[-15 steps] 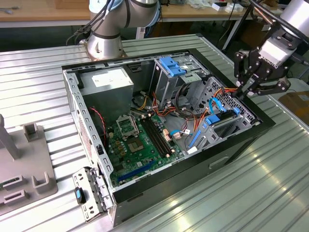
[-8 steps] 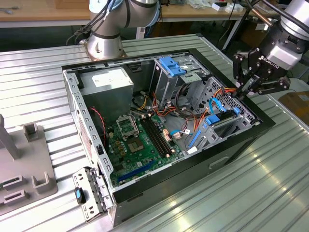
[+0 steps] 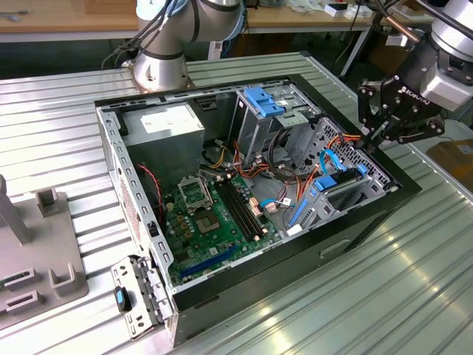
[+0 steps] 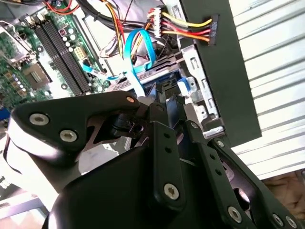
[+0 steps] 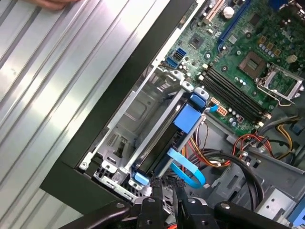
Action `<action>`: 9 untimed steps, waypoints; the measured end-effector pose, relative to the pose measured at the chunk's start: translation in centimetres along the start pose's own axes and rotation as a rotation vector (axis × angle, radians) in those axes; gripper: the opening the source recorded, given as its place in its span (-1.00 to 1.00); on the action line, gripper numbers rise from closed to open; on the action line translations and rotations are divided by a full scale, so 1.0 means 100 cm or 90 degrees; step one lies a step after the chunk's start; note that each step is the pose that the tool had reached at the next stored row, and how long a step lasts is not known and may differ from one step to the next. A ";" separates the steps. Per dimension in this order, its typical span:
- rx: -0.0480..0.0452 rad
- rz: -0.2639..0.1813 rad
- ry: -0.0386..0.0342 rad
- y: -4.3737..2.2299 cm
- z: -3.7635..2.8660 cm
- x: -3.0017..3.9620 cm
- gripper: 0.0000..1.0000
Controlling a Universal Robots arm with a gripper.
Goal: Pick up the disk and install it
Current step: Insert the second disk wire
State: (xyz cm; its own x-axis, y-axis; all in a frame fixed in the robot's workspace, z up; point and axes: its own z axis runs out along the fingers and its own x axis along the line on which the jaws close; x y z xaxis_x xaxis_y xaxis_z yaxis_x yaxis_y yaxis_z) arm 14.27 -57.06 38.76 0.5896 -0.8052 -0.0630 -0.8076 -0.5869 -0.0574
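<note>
The disk [image 3: 336, 188] stands on edge in the bay at the corner of the open computer case [image 3: 222, 277], on the exterior view's right. In the first wrist view the disk [image 5: 159, 150] shows as a dark body with blue carrier rails, seated between the bay's metal walls. My black gripper [image 3: 368, 144] hovers just above the case edge over the disk's end. In the wrist views the gripper [image 5: 167, 188] [image 4: 164, 102] has its fingertips close together beside the disk's blue end tab, with nothing visible between them.
A blue flat cable [image 5: 188, 171] and coloured power wires [image 4: 186, 26] loop close to the fingers. Inside the case are the green motherboard [image 3: 214, 214], the grey power supply box [image 3: 166, 126] and a drive cage with a blue latch [image 3: 262, 100]. A grey fixture [image 3: 37, 251] stands at the exterior view's left.
</note>
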 end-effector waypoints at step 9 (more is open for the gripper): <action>-0.0005 -0.008 -0.0005 -0.0051 0.0001 0.0037 -0.53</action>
State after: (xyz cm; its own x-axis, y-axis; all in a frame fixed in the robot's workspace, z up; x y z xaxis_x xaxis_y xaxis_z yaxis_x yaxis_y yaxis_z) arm 14.90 -57.06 38.76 0.5996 -0.7978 -0.0631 -0.8002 -0.5969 -0.0574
